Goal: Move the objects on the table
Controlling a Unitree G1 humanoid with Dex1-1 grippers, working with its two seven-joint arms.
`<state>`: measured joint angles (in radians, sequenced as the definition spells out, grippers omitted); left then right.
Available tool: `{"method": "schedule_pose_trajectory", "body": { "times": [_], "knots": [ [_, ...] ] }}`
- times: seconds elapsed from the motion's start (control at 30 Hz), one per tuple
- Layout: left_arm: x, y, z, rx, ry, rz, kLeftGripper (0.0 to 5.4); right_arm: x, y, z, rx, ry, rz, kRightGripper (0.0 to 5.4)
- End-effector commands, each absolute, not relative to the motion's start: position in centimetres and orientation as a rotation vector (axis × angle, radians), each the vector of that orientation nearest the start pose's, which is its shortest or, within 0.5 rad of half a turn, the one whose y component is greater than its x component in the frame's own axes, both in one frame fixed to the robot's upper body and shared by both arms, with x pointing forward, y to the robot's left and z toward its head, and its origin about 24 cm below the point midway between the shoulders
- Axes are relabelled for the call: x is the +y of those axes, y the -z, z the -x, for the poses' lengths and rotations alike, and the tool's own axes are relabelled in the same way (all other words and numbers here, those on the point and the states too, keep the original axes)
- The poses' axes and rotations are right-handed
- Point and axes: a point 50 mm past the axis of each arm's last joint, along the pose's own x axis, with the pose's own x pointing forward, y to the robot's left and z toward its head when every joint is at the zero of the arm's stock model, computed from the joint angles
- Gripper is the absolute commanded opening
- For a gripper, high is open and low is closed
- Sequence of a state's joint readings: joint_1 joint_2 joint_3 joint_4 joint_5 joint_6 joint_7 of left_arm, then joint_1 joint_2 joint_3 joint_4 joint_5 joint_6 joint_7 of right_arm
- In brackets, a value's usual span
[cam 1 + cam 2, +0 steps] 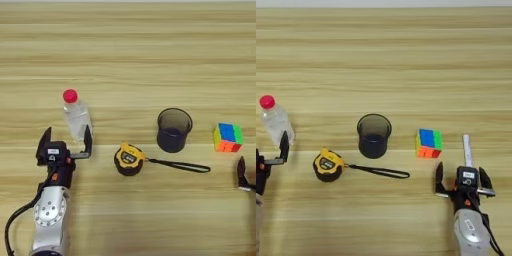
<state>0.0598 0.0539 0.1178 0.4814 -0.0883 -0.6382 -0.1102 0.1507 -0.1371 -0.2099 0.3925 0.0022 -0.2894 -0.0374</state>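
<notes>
- bottle (76, 116) stands just ahead of our left gripper (67, 142), partly between its spread fingers.
- we should ease forward, centred, then pinch low.
- right gripper (462, 178) spread, just behind the pen (467, 150).

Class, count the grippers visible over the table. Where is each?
2. The left gripper is open beside the bottle; the right gripper is open, just below the pen.

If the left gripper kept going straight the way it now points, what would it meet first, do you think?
Most likely the small clear bottle: the open left gripper points toward the table's far side, and the bottle's base sits just ahead between its fingers. How close in depth is unclear.
</notes>
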Motion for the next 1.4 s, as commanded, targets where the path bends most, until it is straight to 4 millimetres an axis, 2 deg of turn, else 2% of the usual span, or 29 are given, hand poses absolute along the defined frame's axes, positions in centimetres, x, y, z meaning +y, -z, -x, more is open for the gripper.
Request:
{"method": "schedule_pose_trajectory", "body": {
  "times": [0.03, 0.47, 1.03, 1.4],
  "knots": [
    [19.3, 1.7, -21.5, -0.1, -0.067, -0.002, 5.4, -24.4, 4.6, -19.0, 0.245, 0.3, 0.137, 5.38],
    [19.4, 1.6, -21.5, -0.102, -0.068, -0.001, 5.4, -25.9, 5.0, -19.0, 0.259, 0.367, 0.155, 5.38],
    [19.5, 1.6, -21.5, -0.104, -0.07, -0.003, 5.4, -25.4, 6.2, -18.8, 0.329, 0.354, 0.002, 5.38],
    [19.5, 1.6, -21.5, -0.104, -0.069, -0.003, 5.4, -25.3, 6.6, -18.8, 0.359, 0.357, -0.006, 5.38]
  ]
}}
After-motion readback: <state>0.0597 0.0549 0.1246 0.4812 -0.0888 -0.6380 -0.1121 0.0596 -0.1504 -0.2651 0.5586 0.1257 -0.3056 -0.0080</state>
